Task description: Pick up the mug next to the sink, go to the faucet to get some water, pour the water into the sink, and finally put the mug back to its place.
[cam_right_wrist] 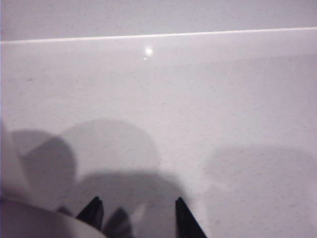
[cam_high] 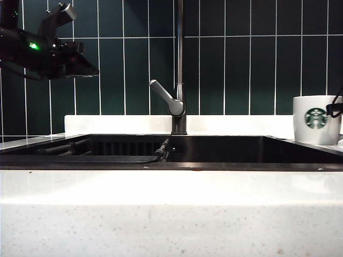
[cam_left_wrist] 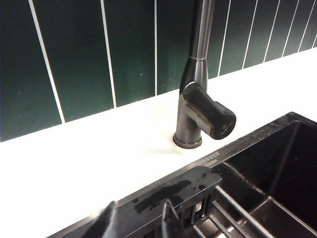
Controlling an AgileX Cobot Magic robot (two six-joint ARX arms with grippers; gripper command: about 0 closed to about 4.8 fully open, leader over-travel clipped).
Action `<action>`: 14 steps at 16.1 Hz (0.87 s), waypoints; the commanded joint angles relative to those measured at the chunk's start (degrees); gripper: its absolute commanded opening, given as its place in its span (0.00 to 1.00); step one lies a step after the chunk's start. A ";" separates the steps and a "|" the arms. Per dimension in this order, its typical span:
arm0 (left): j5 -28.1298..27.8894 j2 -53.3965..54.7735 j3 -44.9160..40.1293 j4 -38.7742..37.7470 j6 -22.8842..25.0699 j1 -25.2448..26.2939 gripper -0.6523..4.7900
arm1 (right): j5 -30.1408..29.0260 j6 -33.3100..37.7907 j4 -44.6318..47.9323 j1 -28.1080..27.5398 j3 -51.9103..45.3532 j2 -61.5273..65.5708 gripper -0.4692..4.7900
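Observation:
The white mug with its green logo stands on the stone to the right of the sink. A dark bit of my right gripper shows at the mug's right side. In the right wrist view that gripper is open over white counter, with a white curve of the mug beside one fingertip and only shadow between the jaws. The faucet rises behind the sink's middle, its lever angled left. My left gripper hangs high at the left, open and empty, above the sink rim near the faucet base.
A dark green tiled wall backs the white ledge. A dark rack of bars lies inside the sink's left part. The white speckled counter front fills the foreground.

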 commanded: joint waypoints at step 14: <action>0.44 -0.15 0.24 -1.05 0.22 -0.07 0.33 | -22.51 0.17 6.21 -3.04 0.35 -0.20 0.12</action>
